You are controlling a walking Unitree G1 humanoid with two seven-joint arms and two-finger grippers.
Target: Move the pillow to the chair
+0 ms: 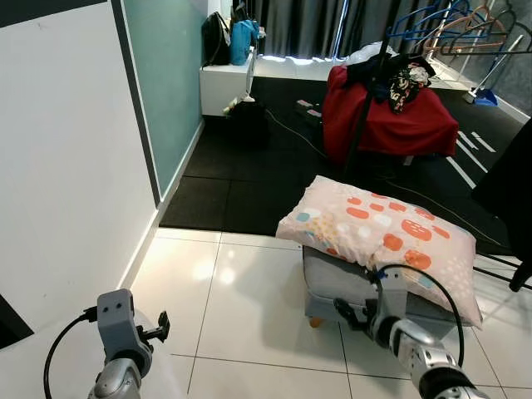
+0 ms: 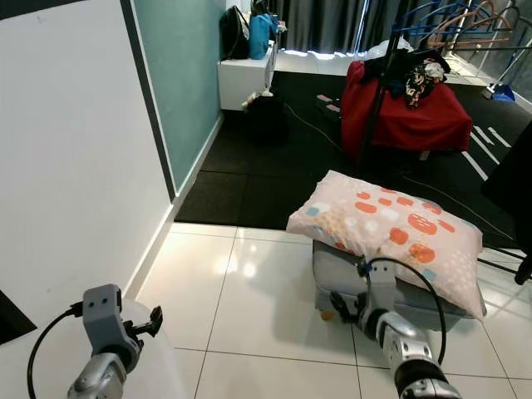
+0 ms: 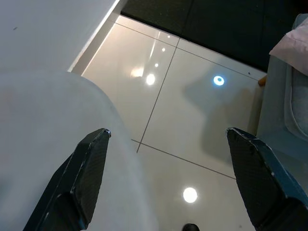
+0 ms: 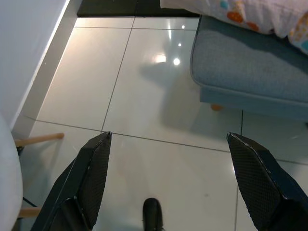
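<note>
The pillow, pale with orange and blue spots, lies across a low grey-blue cushioned stool on the white tile floor ahead to the right. A white chair seat curves under my left arm at the near left; its edge and wooden legs appear in the right wrist view. My left gripper is open over the seat's edge and the tiles, holding nothing. My right gripper is open and high above the floor, just short of the stool's front, with the pillow beyond it.
A white wall runs along the left. Beyond the tiles lies black matting with a red-draped seat, a black rack pole with hangers, cables, and a white bench with bags. A dark object stands at the right edge.
</note>
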